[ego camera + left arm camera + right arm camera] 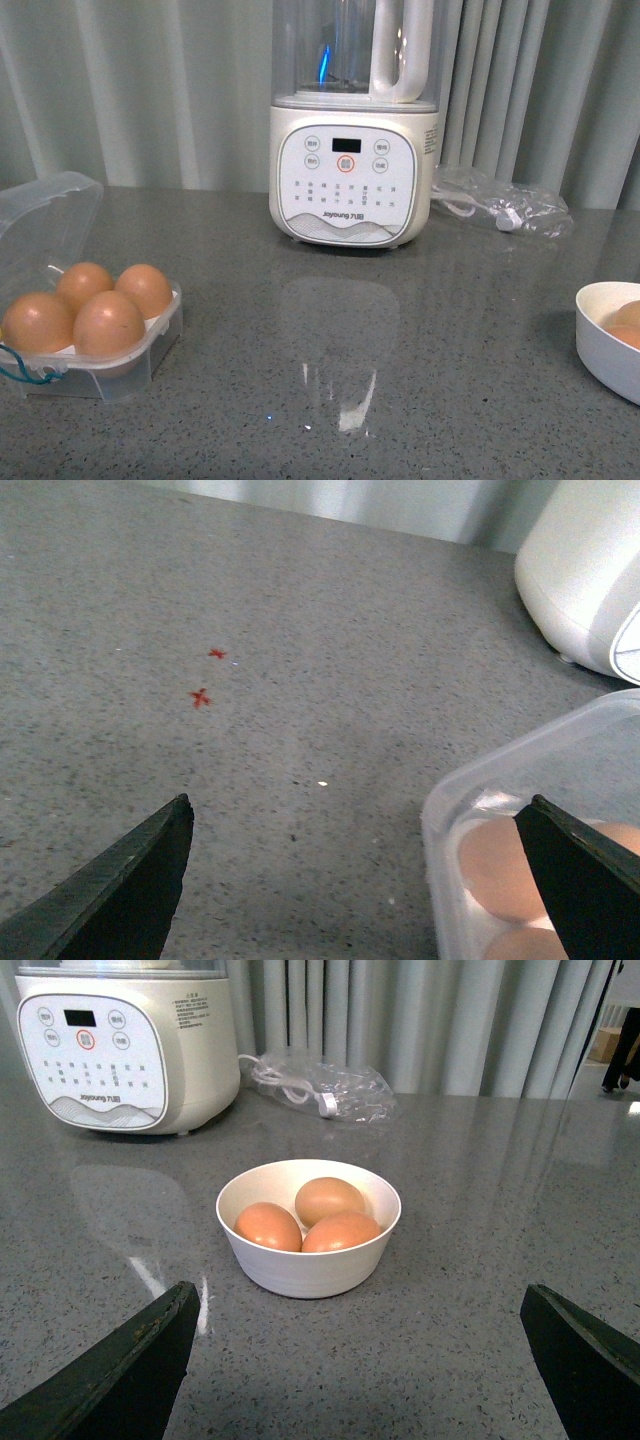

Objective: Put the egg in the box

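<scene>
Countertop (420, 380) carries one blender (352, 130), then the box (60, 300) at the robot's left with lid open, holding four smooth brown eggs. One white bowl (308, 1260) holds three eggs. Left gripper (355, 880) and right gripper (355, 1365) both have fingers spread, holding nothing.

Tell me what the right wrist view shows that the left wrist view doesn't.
Only the right wrist view shows the white bowl holding three brown eggs, the soy-milk machine's control panel, a clear plastic bag with a cable, and the right gripper open over bare counter.

Only the left wrist view shows the box corner with eggs inside, two red marks on the counter, and the open left gripper.

Both show the grey speckled counter, curtain and some of the machine's white body.
</scene>
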